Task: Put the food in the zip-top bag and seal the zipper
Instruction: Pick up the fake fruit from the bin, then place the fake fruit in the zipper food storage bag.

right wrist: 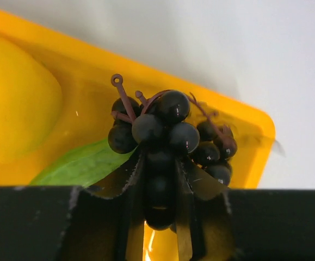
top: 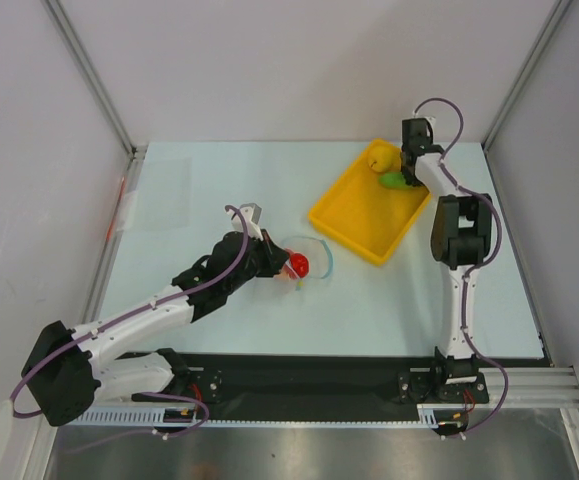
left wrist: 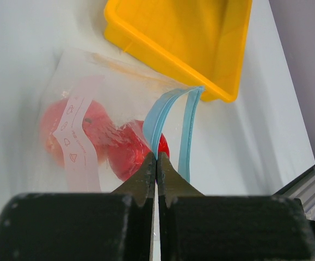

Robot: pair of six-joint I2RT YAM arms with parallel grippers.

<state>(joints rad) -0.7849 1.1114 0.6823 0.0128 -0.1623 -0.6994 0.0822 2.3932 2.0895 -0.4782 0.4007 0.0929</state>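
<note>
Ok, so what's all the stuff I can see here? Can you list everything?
table: one, pale, under everything
tray: one, yellow, far right of the table
bag: one, clear, mid-table beside the tray
zipper: one, teal-blue, at the bag's mouth, gaping open
red fruits: two, red, inside the bag
grape bunch: one, black, at a tray corner
yellow fruit: one, yellow, in the tray
green fruit: one, green, beside the yellow fruit
left gripper: black, shut on the zipper
right gripper: black, shut on the grape bunch

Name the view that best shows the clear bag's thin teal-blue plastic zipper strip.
Left wrist: the zipper strip is close, its halves parted, one pinched by the left gripper. Top external shows only a faint teal arc; right wrist, nothing.
</note>
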